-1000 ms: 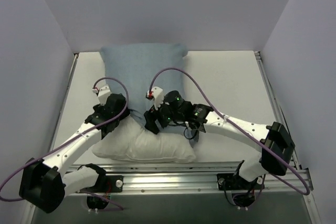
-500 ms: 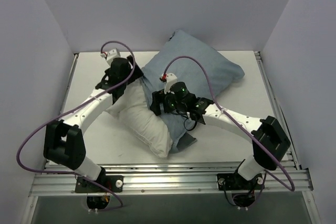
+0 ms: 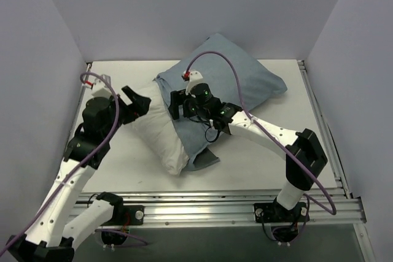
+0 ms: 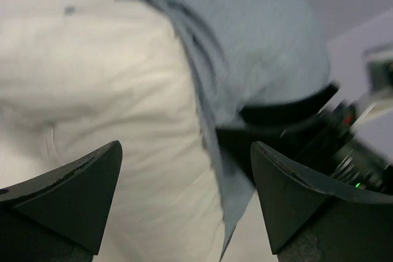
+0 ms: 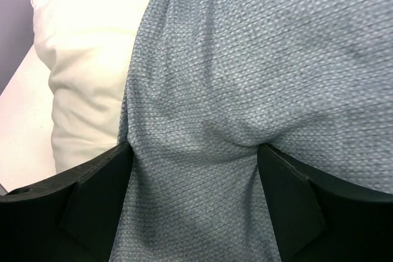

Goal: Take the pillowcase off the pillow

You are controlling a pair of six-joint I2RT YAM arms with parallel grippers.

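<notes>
Where the light denim-blue pillowcase (image 3: 245,81) sheathes the far right part of the pillow (image 3: 156,133), the bundle lies diagonally on the white table (image 3: 270,145): covered end toward the back right corner, bare white end toward the near left. Pillow: plump, smooth, softly creased, with a rounded corner at the near end. Case mouth runs slantwise across the pillow's middle; a small darker grey flap (image 3: 209,156) pokes out at the near edge, touching the table. Left gripper (image 3: 138,99) hangs just beside the bare pillow's left flank, its jaws spread wide with nothing between them. The left wrist view, blurred, shows its two dark wedge fingers (image 4: 67,194) well apart, framing cream pillow (image 4: 110,90) and the case's folded hem (image 4: 245,47). Right gripper (image 3: 178,105) sits on the case near its open edge. In the right wrist view its fingers (image 5: 92,200) stand wide, one on each side of a puckered bulge of pebbly woven blue cloth (image 5: 245,59), not pinched together. Bare pillow (image 5: 80,59) shows at the left.
</notes>
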